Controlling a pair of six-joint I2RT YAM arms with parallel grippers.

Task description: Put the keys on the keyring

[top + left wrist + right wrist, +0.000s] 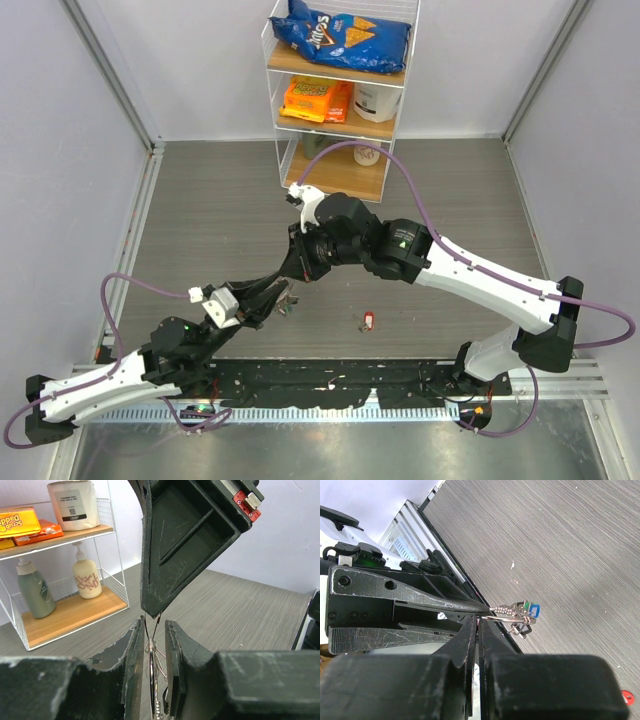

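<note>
The keyring (151, 667) stands edge-on between my left gripper's (152, 652) narrowly parted fingers, with a toothed key blade beside it. Its thin wire runs up into the tip of my right gripper (152, 614), which is shut on it. From the right wrist view, the keyring (512, 620) sticks out past my shut right gripper (478, 626), carrying keys with green and blue heads (532, 609). My left gripper's finger (420, 600) reaches in from the left. Seen from above, both grippers meet mid-table (292, 285). A red-headed key (369, 321) lies loose on the table to their right.
A wire shelf rack (340, 100) stands at the back with a chip bag, orange boxes and bottles. The black mounting rail (350, 385) runs along the near edge. Grey walls close in the left and right sides.
</note>
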